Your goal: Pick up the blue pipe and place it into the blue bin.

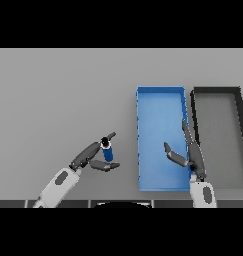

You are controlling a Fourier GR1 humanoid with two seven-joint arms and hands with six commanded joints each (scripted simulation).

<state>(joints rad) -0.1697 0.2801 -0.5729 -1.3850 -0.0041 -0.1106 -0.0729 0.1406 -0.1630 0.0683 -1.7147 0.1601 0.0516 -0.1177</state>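
A: Blue, both of them: the blue pipe (107, 151) and the blue bin (161, 95). The pipe stands near the table's front edge, left of the bin, its dark open end facing up.

B: And the left hand (94, 156)?

A: It reaches in from the lower left. Its fingers run up past the pipe's top, the thumb lies below, and the pipe is between them. Whether it rests on the grey table (58, 100) or hangs just above, I cannot tell.

B: What room is there toward the bin?

A: A strip of bare table lies between the pipe and the bin's left wall. The table behind and to the left of the pipe is wide and bare.

B: The right hand (189, 152)?

A: It rises from the lower edge over the bin's right side, fingers straight along the right wall, thumb spread out over the bin's floor, holding nothing.

B: Beyond that wall?

A: A black bin (215, 90) stands just beside the blue one, their long walls nearly touching.
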